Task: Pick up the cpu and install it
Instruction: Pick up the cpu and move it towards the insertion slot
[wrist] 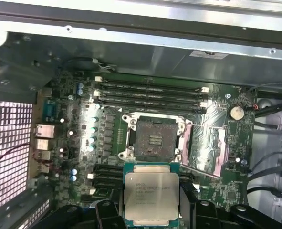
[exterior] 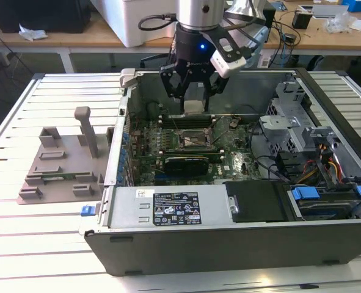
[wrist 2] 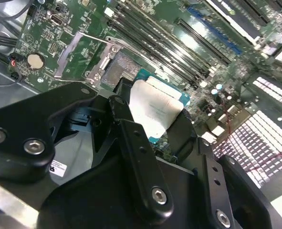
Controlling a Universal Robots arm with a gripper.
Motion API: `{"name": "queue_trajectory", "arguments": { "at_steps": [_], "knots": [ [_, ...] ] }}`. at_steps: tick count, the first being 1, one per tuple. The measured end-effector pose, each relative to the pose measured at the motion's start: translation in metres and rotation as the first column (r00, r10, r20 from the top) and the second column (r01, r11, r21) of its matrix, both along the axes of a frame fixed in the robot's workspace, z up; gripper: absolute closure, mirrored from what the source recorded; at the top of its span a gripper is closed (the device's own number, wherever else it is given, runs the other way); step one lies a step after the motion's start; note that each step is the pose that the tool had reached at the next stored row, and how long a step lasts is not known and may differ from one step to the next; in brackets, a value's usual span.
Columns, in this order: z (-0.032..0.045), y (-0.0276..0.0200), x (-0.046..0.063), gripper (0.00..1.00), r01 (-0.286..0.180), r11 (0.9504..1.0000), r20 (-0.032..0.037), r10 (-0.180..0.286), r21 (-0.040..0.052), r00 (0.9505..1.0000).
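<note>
Gripper (exterior: 192, 99) is pinching the cpu (wrist: 151, 195) by two opposite edges, one black finger closing on each side; the metal top is facing the first wrist view and the underside is facing the board (wrist: 226, 162). The chip is hanging in the air inside the open case (exterior: 229, 247), which is lying on its side on the slatted tabletop (exterior: 21, 244). In the exterior view the cpu is hovering well clear of the board, over the part toward the case's far wall, roughly above the slots (exterior: 189, 119). It is not touching anything but the fingers.

Step in hand, as I am judging it: pickup is done and the carry toward the socket (wrist: 153, 138) is under way. The socket is standing empty, its contact field exposed, and the plate (wrist: 212, 150) is lying flipped open beside it, so nothing is blocking the opening.

In the first wrist view the chip's edges are running about parallel to the socket frame, but the chip is sitting beside the opening, not over it.

Seating is calling for three things: centring the cpu squarely over the frame, matching its notches and corner mark to the socket (I cannot tell these from here), and a level, gentle descent. A tilted or offset drop would be risking the contacts. Fingers also need room at the frame's edges.
</note>
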State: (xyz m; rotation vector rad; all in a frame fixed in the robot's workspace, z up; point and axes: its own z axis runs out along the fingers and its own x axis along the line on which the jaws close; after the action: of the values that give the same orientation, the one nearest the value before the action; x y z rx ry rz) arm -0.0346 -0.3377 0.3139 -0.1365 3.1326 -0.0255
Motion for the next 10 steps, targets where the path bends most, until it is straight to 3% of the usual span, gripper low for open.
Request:
{"name": "queue_trajectory", "arguments": {
  "at_steps": [2,10],
  "knots": [
    [-0.0052,0.0038,0.005,0.45,0.000,1.0000,0.0000,0.000,-0.0005,1.0000],
    [-0.0166,0.0069,0.010,0.45,0.000,1.0000,0.0000,0.000,-0.0008,1.0000]
  ]
}}
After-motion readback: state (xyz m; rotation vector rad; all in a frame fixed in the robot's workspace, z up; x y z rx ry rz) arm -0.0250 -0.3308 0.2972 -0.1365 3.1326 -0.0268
